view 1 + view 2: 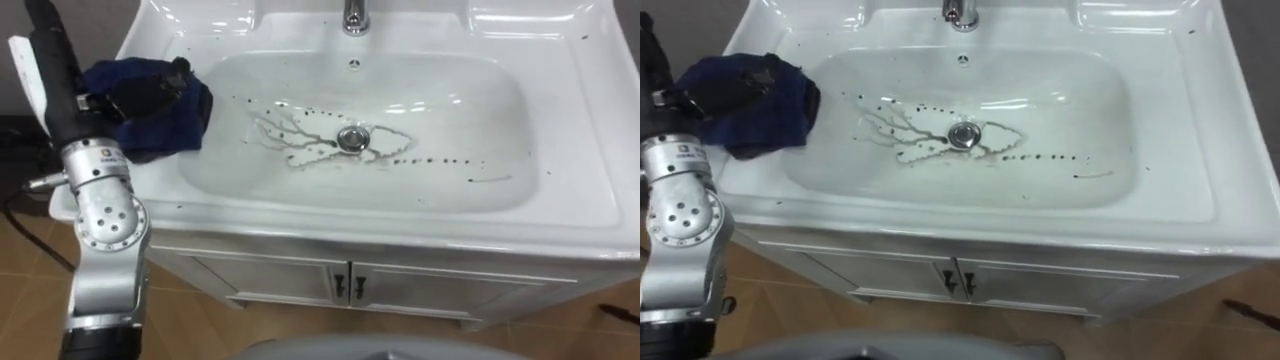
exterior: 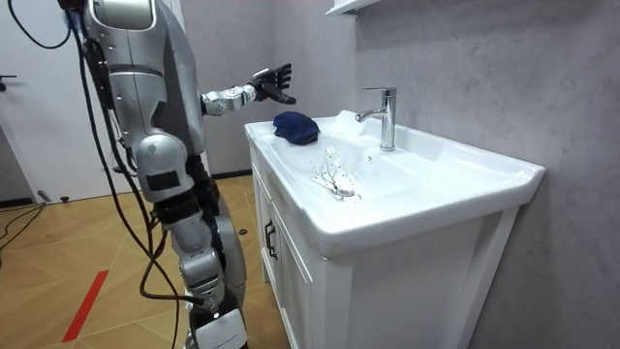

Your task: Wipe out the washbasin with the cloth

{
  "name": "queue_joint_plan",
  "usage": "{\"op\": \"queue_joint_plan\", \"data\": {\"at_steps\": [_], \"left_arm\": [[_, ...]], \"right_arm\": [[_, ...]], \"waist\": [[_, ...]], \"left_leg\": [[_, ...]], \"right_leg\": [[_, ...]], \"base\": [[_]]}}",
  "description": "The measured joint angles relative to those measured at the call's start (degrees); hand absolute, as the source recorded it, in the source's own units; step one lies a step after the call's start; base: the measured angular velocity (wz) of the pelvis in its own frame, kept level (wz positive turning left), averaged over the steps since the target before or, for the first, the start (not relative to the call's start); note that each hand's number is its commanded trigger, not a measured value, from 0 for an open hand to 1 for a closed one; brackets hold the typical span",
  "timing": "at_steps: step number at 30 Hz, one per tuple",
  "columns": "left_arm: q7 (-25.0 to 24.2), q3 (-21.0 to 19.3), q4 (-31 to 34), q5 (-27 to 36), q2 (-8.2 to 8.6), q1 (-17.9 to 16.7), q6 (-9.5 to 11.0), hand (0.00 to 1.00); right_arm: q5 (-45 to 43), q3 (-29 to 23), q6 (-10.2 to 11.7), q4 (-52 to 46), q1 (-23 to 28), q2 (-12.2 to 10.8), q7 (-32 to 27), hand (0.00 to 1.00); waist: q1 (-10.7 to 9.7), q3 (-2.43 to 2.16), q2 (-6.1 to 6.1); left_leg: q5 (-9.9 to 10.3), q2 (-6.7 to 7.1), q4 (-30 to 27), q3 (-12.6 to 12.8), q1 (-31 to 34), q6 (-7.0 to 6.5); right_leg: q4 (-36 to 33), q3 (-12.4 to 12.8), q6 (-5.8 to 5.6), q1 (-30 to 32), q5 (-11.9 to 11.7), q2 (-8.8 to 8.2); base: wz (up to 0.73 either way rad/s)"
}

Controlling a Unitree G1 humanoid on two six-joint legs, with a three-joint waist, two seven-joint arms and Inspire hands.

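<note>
Room view — cloth (image 2: 295, 127) below left fingers (image 2: 280, 79)

I can read no text, number or sign anywhere here. The one bit of lettering I find is a small dark marking (image 1: 101, 152) on the grey wrist section of my left arm, just below the arm's black part and beside the left rim of the basin (image 1: 580, 130). Its characters are too small to make out in either eye view.
</note>
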State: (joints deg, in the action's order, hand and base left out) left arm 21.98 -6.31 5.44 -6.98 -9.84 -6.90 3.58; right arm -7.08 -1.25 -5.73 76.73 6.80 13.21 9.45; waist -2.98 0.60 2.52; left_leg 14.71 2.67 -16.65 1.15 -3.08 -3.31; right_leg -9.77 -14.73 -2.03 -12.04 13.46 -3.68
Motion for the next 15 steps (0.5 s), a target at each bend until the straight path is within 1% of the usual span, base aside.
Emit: {"op": "queue_joint_plan", "data": {"at_steps": [1,4,8,11,14,15], "left_arm": [[0.2,0.0,-0.7,-0.1,0.01,0.0,-0.4,0.0],[1.4,-0.1,-3.0,-0.9,0.01,0.0,-0.8,0.0],[2.8,-0.4,-6.5,-2.3,0.01,0.2,-1.1,0.0],[2.9,-0.3,-9.6,-2.8,0.01,0.5,-2.0,0.0],[3.2,-0.3,-10.3,-2.8,0.01,0.8,-3.2,0.0],[3.7,-0.4,-10.3,-2.8,-0.01,0.8,-3.5,0.0]], "right_arm": [[-0.1,0.0,-0.4,0.2,0.2,0.0,-0.2,0.0],[-0.7,0.0,-1.1,0.8,0.6,-0.2,-0.2,0.0],[-1.9,0.0,-2.2,0.7,1.6,-1.0,0.0,0.0],[-2.0,0.0,-3.1,0.7,1.6,-1.2,0.0,0.0],[-2.1,0.0,-3.1,0.6,1.5,-1.2,0.0,0.0],[-2.1,0.0,-3.2,0.6,1.2,-1.2,0.0,0.0]], "waist": [[-0.2,0.12,-0.11],[-0.3,-0.08,0.36],[-0.4,-0.08,0.56],[-0.5,-0.08,0.52],[-0.7,-0.14,0.63],[-0.7,-0.26,0.89]], "left_leg": [[0.0,-0.02,0.0,0.1,-0.2,0.0],[0.0,-0.09,0.0,0.2,-0.3,0.01],[0.0,-0.17,0.0,0.3,-0.2,0.03],[0.0,-0.21,0.0,0.6,-0.1,0.01],[0.0,-0.2,0.0,0.6,-0.1,-0.01],[0.0,-0.21,0.0,0.6,-0.1,-0.01]], "right_leg": [[0.0,0.3,0.04,-0.1,0.0,0.03],[-0.1,0.4,0.08,-0.1,0.0,0.07],[-0.2,0.4,0.09,0.0,-0.1,0.12],[-0.2,0.6,0.11,0.3,-0.1,0.11],[-0.2,0.6,0.14,0.3,-0.1,0.09],[-0.2,0.7,0.14,0.3,-0.1,0.1]], "base": [[-0.04],[-0.01],[0.0],[-0.03],[0.0],[0.0]]}}
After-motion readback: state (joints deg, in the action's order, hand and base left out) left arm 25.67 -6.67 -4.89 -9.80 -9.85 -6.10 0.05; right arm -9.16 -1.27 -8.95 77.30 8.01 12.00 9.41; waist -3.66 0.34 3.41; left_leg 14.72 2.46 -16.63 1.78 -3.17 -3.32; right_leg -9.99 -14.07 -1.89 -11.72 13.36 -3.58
